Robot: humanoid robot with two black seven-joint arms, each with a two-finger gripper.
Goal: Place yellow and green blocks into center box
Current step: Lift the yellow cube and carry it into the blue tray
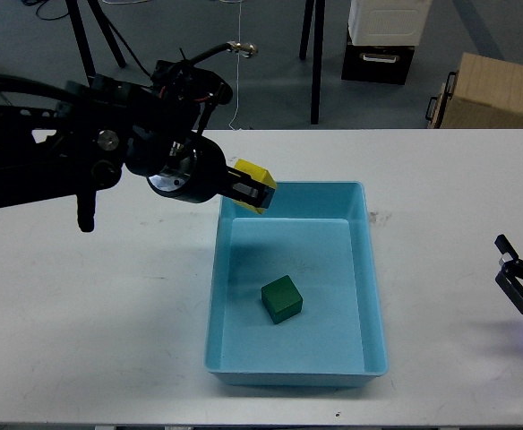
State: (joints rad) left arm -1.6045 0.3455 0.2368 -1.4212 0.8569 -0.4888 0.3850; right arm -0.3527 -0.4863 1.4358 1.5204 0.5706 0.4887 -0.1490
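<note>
My left gripper point(254, 189) is shut on the yellow block point(253, 184) and holds it in the air over the far left corner of the light blue box point(370, 269). The green block point(281, 298) lies inside the box, on its floor, a little left of the middle. My right gripper point(519, 285) is open and empty, high over the table near its right edge, well clear of the box.
The white table point(109, 313) carries only the box. Beyond its far edge stand black tripod legs point(315, 63), a wooden cabinet point(490, 90) and a black-and-white case point(382, 36) on the floor.
</note>
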